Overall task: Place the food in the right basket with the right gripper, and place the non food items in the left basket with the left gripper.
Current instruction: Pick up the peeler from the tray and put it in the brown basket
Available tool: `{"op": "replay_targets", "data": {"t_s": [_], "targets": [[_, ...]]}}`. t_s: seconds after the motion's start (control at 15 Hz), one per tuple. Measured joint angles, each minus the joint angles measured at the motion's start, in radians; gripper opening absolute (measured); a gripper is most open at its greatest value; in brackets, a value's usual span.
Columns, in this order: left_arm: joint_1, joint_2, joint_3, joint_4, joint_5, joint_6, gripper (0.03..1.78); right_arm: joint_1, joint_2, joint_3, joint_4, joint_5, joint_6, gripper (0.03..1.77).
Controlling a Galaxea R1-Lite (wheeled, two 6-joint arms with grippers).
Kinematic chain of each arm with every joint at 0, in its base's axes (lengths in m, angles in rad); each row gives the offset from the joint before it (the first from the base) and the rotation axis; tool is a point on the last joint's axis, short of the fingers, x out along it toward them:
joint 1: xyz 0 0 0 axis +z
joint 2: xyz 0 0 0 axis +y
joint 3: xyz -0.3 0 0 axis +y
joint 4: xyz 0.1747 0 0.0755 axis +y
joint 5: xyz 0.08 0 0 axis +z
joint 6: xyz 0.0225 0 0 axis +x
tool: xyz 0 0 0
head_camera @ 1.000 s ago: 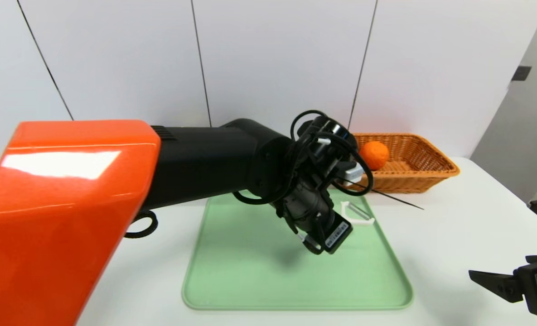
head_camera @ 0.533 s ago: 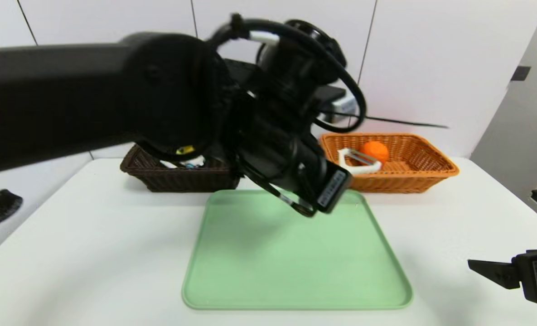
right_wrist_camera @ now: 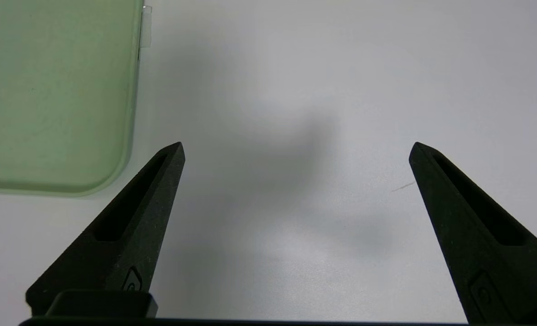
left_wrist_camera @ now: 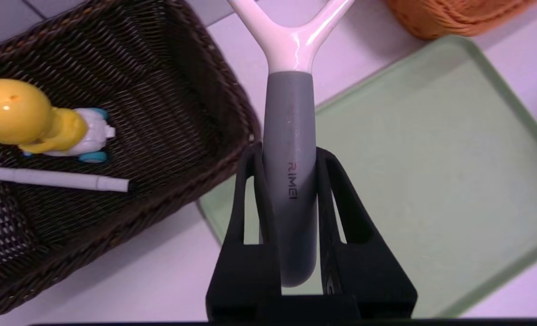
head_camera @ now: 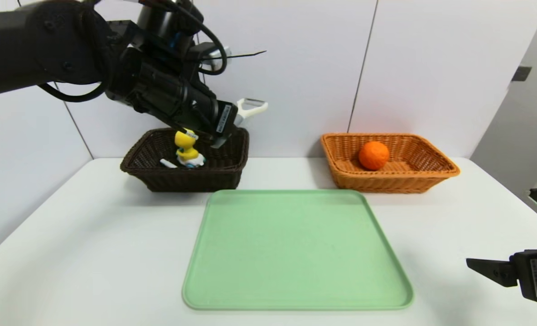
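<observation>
My left gripper (head_camera: 237, 118) (left_wrist_camera: 288, 151) is shut on the grey handle of the white Y-peeler (head_camera: 251, 107) (left_wrist_camera: 290, 113). It holds the peeler in the air above the right end of the dark brown left basket (head_camera: 223, 174) (left_wrist_camera: 195, 113). In that basket lie the yellow duck toy (head_camera: 185, 147) (left_wrist_camera: 32, 120) and the white marker pen (head_camera: 167, 163) (left_wrist_camera: 60, 179). The orange fruit (head_camera: 373, 155) rests in the orange-tan right basket (head_camera: 431, 176). My right gripper (head_camera: 476, 266) (right_wrist_camera: 295, 149) hovers open and empty over the table's front right corner.
A green tray (head_camera: 295, 253) (left_wrist_camera: 431, 158) (right_wrist_camera: 46, 90) lies in the middle of the white table (head_camera: 91, 235), in front of both baskets. A white wall stands close behind the baskets. The table's right edge is near my right gripper.
My left arm has swung up and to the left with the peeler, from over the tray to above the dark basket. The right arm has stayed put.
</observation>
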Motion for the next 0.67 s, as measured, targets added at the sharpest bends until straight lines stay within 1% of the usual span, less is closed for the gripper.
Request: {"op": "replay_targets", "data": {"t_s": [0.13, 0.27, 0.47, 0.67], "targets": [[0.080, 0.043, -0.001, -0.043, -0.030, 0.015, 0.27, 0.001, 0.001, -0.005, 0.000, -0.002, 0.000, 1.71], [0.151, 0.097, -0.001, -0.063, -0.061, 0.022, 0.27, 0.001, 0.000, -0.014, 0.000, -0.003, 0.003, 1.71], [0.210, 0.164, -0.001, -0.092, -0.100, 0.024, 0.27, 0.002, 0.000, -0.039, 0.000, 0.004, 0.015, 1.71], [0.241, 0.205, -0.001, -0.099, -0.114, 0.024, 0.27, 0.012, 0.003, -0.060, 0.001, 0.011, 0.042, 1.71]]}}
